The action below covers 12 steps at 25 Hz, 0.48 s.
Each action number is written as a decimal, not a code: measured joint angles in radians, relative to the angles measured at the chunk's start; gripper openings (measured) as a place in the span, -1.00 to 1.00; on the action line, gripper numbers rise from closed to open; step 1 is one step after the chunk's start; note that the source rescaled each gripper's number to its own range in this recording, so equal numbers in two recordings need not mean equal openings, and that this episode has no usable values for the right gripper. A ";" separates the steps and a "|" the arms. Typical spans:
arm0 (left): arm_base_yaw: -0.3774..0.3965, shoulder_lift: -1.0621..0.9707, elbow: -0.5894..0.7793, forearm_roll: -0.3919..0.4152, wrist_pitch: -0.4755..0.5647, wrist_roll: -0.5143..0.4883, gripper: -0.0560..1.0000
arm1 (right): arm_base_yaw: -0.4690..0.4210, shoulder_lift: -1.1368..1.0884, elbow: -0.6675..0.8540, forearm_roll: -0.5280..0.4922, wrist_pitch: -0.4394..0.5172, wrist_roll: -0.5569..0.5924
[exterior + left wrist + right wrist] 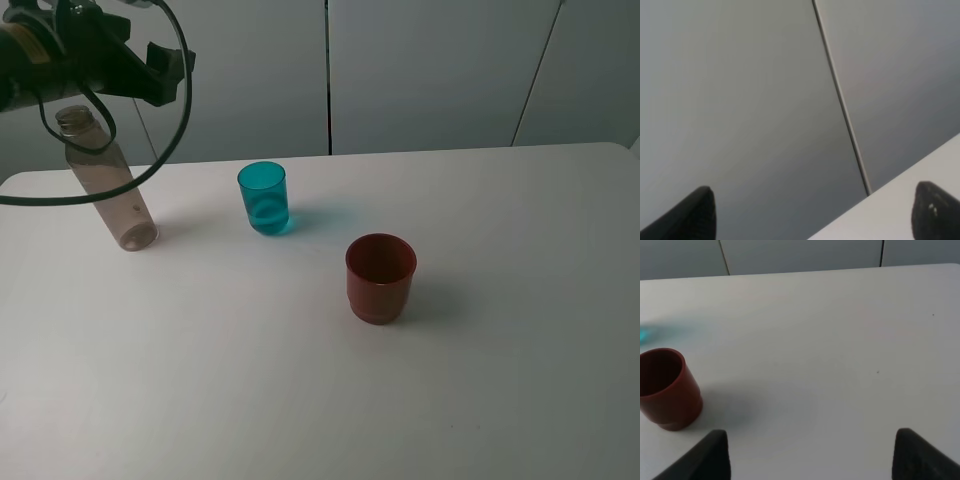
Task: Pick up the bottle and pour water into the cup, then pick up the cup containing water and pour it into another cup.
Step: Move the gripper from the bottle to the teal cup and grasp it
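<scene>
From high up, my left gripper (172, 72) hangs beside the neck of the bottle (108, 180), likely lining up a grasp. The bottle is smoky and see-through, at the table's (300, 420) left rear. The teal cup (264, 198) may hold water, but I can't tell. Left wrist: jaws spread, empty. Right wrist: the right gripper (812, 455) gapes empty near the red cup (667, 390).

Open table (300, 400) surrounds teal cup (264, 200) and red cup (380, 278); a cable (150, 172) loops across the bottle (127, 215)

A black cable (40, 202) crosses the bottle (128, 218), hiding strips of it. The right wrist view's edge cuts the red cup (667, 390); the teal cup (643, 334) is a blur.
</scene>
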 joint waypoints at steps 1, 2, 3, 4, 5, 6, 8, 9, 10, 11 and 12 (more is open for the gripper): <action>-0.011 0.008 0.000 -0.005 0.001 0.002 0.99 | 0.000 0.000 0.000 0.000 0.000 0.000; -0.019 0.018 0.000 -0.011 0.005 0.004 0.99 | 0.000 0.000 0.000 0.000 0.000 0.000; -0.029 0.032 0.000 -0.019 0.007 0.007 0.99 | 0.000 0.000 0.000 0.000 0.000 0.000; -0.038 0.043 0.000 -0.023 0.011 0.006 0.99 | 0.000 0.000 0.000 0.000 0.000 0.000; -0.045 0.055 0.002 -0.025 0.011 0.006 0.99 | 0.000 0.000 0.000 0.000 0.000 0.000; -0.050 0.067 0.005 -0.025 0.013 0.006 0.99 | 0.000 0.000 0.000 0.000 0.000 0.000; -0.054 0.081 0.021 -0.025 0.015 -0.003 0.99 | 0.000 0.000 0.000 0.000 0.000 0.000; -0.054 0.088 0.030 -0.025 0.015 -0.010 0.99 | 0.000 0.000 0.000 0.000 0.000 0.000; -0.056 0.095 0.039 -0.025 0.015 -0.012 0.99 | 0.000 0.000 0.000 0.000 0.000 0.000; -0.056 0.104 0.045 -0.027 0.015 -0.015 0.99 | 0.000 0.000 0.000 0.000 0.000 0.000; -0.056 0.110 0.057 -0.027 0.015 -0.017 0.99 | 0.000 0.000 0.000 0.000 0.000 0.000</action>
